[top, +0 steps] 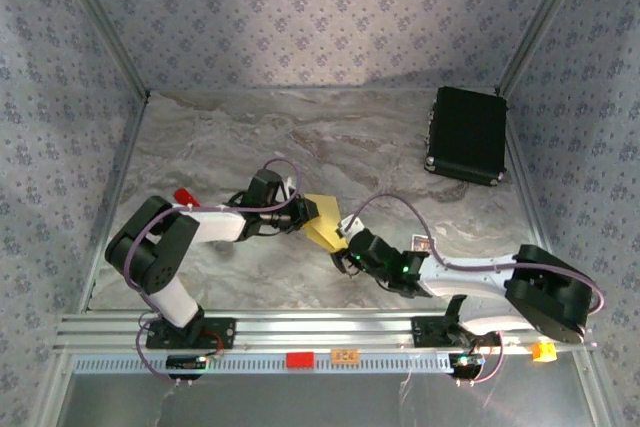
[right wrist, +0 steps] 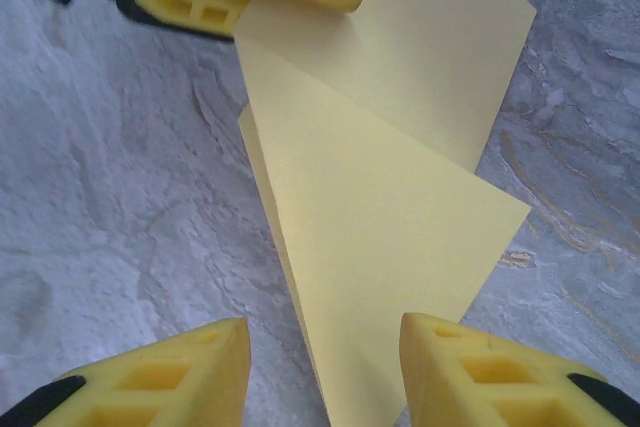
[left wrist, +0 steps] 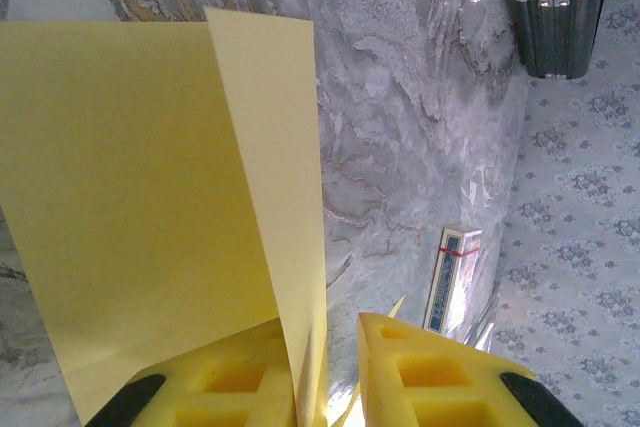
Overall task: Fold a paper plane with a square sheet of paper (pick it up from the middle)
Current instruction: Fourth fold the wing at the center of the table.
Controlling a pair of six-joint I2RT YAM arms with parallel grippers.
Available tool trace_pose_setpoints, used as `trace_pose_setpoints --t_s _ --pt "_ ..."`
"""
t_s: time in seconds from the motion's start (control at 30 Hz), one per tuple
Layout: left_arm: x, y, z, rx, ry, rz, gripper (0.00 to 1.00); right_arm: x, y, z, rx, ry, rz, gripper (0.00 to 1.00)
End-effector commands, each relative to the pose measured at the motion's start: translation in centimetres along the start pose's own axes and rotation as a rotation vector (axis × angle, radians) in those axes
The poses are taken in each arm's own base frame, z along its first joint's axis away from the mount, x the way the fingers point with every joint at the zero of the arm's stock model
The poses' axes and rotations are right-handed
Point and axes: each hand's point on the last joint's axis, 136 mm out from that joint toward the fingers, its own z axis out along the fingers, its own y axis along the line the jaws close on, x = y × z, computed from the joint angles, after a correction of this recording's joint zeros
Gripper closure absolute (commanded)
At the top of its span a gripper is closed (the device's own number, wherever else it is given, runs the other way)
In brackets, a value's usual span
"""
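Folding looks midway: the square sheet of paper (right wrist: 380,227), creased to a point, sits at the middle of the bench (top: 300,137). Left gripper (left wrist: 342,332) has the sheet's edge in a narrow gap; whether it is clamped, I cannot tell. Right gripper (right wrist: 325,347), jaws apart, straddles the point and likely must press it flat.

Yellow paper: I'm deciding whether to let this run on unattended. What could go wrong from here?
1. The yellow paper sits between the left jaws at one edge, with a gap beside it; a tug might slip it out.
2. The right jaws stand open astride its pointed end; closing there could crumple or skew the fold.
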Motion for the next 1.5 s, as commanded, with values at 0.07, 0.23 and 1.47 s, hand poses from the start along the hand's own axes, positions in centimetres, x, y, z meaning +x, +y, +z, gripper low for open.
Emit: trace_pose_setpoints --t_s 0.07,0.23,1.47 --pt "-0.5 -1.3 0.2 0.032 0.0 0.014 0.81 -1.8 0.4 0.7 0.083 -0.059 -0.204 0.57" --pt "-0.4 -1.3 0.2 0.032 0.006 0.012 0.81 -1.7 0.5 1.7 0.157 -0.044 -0.287 0.6" --pt "-0.3 0.4 0.4 -0.054 0.014 -0.001 0.78 -0.4 -0.7 2.3 0.236 -0.017 -0.224 0.85"
